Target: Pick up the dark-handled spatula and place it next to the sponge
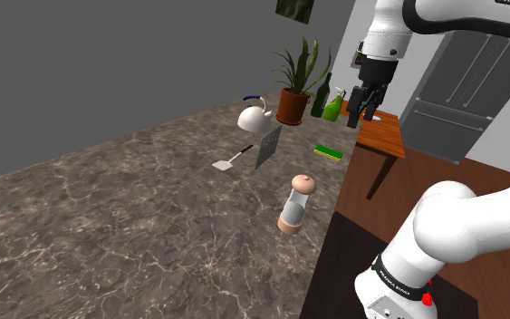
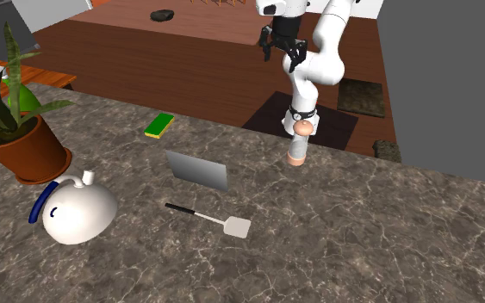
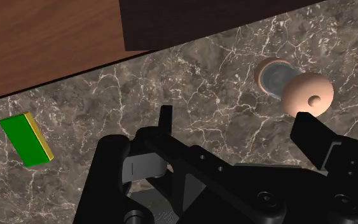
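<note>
- Shoulder view: the tool point(image 1: 363, 101) hangs high over the far edge of the tabletop point(image 1: 108, 227), its jaws apart and empty. I judge that the task is at its first step, the reach for the spatula point(image 1: 233, 159), with nothing gripped yet.
- The spatula lies flat on the tabletop at about 8 o'clock from the tool and well apart from it. Its dark handle points toward a grey panel point(image 1: 268, 147). The sponge point(image 1: 329, 152) lies at 3 o'clock from the spatula, beyond the panel.
- Second exterior view: the tool point(image 2: 283, 47) is above the mill point(image 2: 299, 142). The spatula point(image 2: 210, 218) lies at about 7 o'clock from it, well apart. The sponge point(image 2: 158, 126) is at 11 o'clock from the spatula, with the panel point(image 2: 197, 170) between them.
- The next move likely calls for carrying the tool across and down, then turning it so the jaws straddle the thin handle crosswise.
- Wrist view: the fingers point(image 3: 165, 124) stand wide apart with bare tabletop between them. The sponge point(image 3: 26, 139) lies well outside one finger, and the mill point(image 3: 296, 86) is just beyond the other.
</note>
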